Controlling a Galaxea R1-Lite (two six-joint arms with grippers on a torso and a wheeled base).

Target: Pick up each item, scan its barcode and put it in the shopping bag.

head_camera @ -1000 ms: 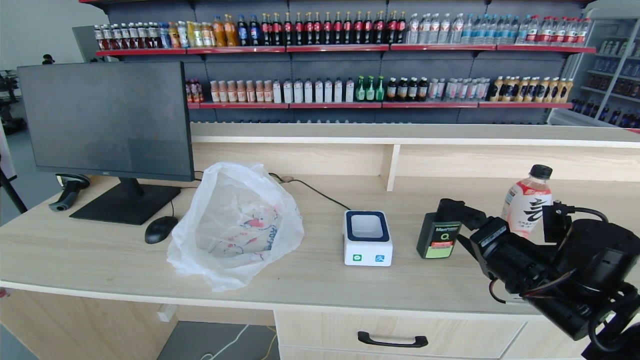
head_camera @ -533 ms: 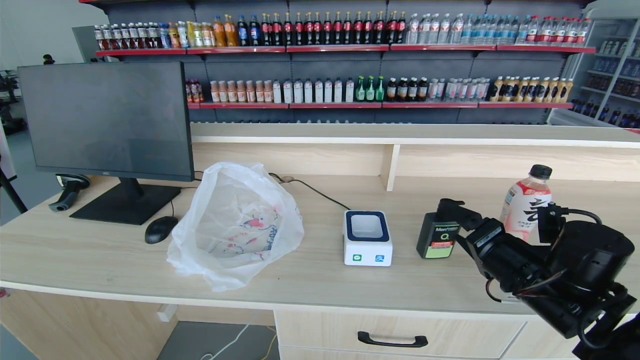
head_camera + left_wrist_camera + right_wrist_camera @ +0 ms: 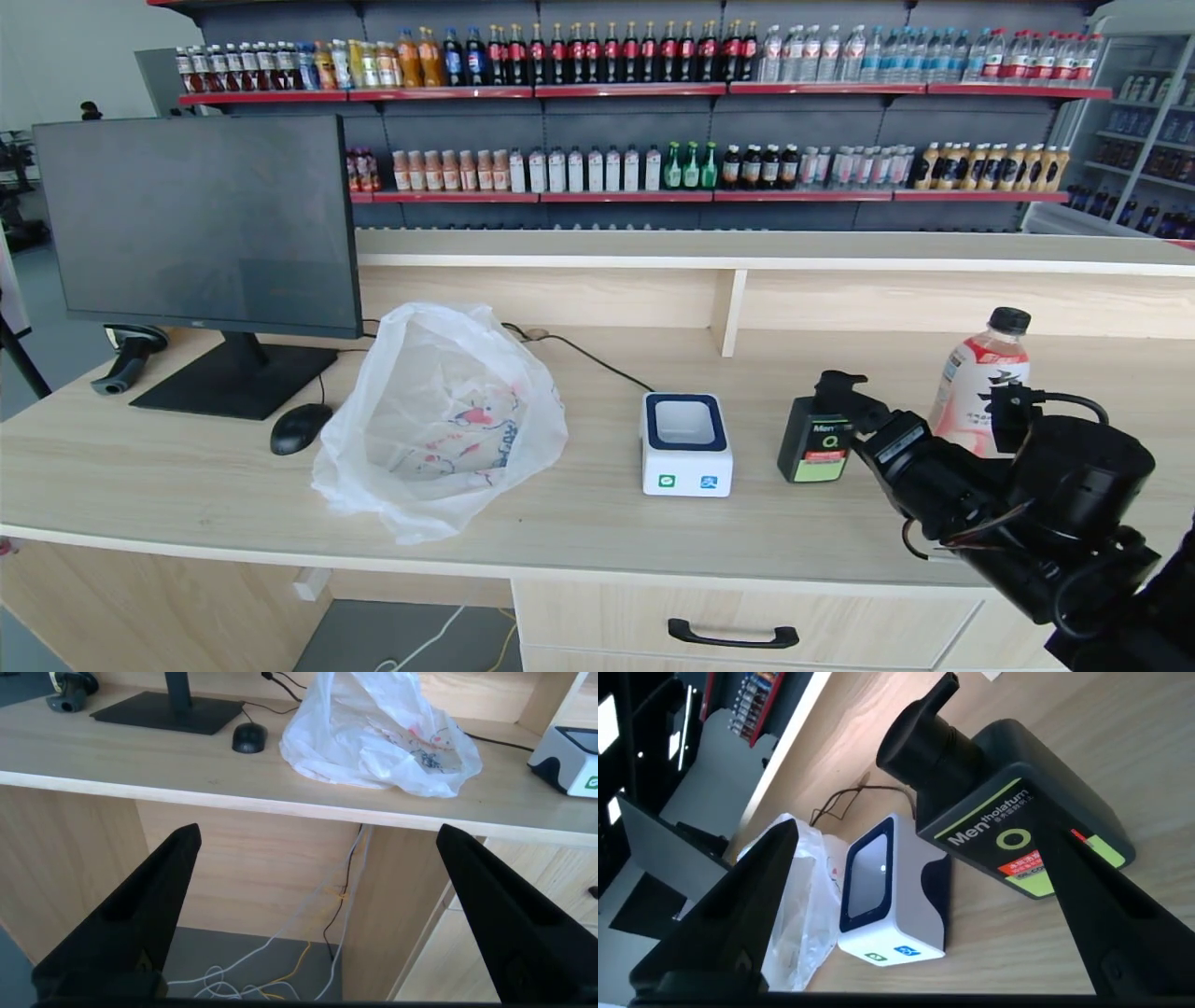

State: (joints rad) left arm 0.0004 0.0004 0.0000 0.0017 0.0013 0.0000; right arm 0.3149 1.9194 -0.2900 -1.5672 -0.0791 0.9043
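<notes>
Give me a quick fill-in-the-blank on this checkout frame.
1. The barcode scanner stands ____ the shopping bag and the dark bottle.
2. The left hand and the right hand are both ____.
3. The drink bottle has a cap coloured ____.
Answers: between; open; black.

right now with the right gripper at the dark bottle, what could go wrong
1. The right gripper is open at the cap end of the upright dark bottle. A bump instead of a clean grip could topple it toward the barcode scanner.
2. The arm sits close in front of the pink-labelled drink bottle, so a swing might knock it over.
</notes>
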